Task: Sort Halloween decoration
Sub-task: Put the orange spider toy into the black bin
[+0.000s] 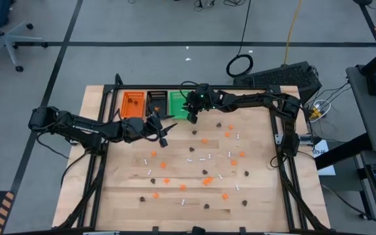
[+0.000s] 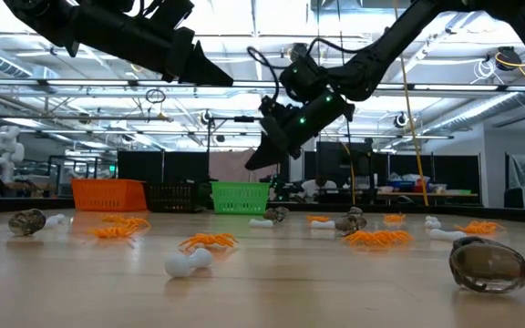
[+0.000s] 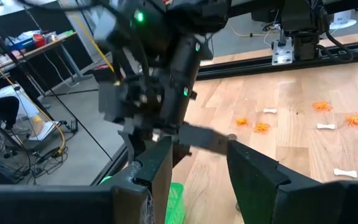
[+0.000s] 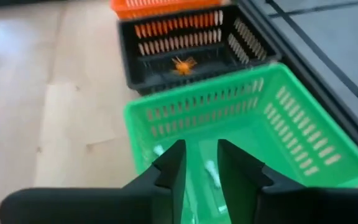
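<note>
**Right gripper over the green tray, left gripper beside it**

Your right gripper [image 4: 201, 163] hangs above the green tray [image 1: 178, 104], jaws slightly apart and holding nothing. Your left gripper [image 1: 162, 132] sits just in front of the black tray [image 1: 156, 102], jaws apart and empty, close to the right arm. The orange tray [image 1: 133, 104] stands beside those. Orange blobs [image 1: 207, 181], dark brown blobs [image 1: 246, 173] and white sticks [image 1: 205, 158] lie scattered across the tabletop [image 1: 123, 196].

My two arms were matte black, looped with black cables; the right claw [image 1: 191, 116] glowed with green LEDs.
</note>
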`<action>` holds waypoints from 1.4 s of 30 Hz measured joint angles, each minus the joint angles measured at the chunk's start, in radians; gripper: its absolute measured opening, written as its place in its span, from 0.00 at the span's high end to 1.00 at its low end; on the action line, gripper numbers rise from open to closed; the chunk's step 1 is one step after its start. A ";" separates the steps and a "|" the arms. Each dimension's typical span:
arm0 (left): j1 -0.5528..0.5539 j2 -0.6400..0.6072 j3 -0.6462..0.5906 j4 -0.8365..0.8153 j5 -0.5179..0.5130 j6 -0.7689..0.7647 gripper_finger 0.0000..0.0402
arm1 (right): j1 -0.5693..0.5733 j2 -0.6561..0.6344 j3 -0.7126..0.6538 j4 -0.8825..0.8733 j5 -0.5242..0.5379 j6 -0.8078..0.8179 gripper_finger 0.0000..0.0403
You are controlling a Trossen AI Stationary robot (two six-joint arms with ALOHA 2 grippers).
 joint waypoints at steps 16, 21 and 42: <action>0.000 0.000 0.000 -0.008 0.000 -0.002 0.62 | 0.044 -0.399 -0.318 0.013 0.119 -0.092 0.82; 0.000 0.000 0.000 -0.008 0.000 -0.002 0.62 | 0.025 -0.400 -0.532 0.313 0.137 -0.056 0.88; -0.037 0.000 0.000 -0.029 0.132 -0.212 0.62 | 0.152 -0.402 -0.692 0.548 0.136 0.015 0.95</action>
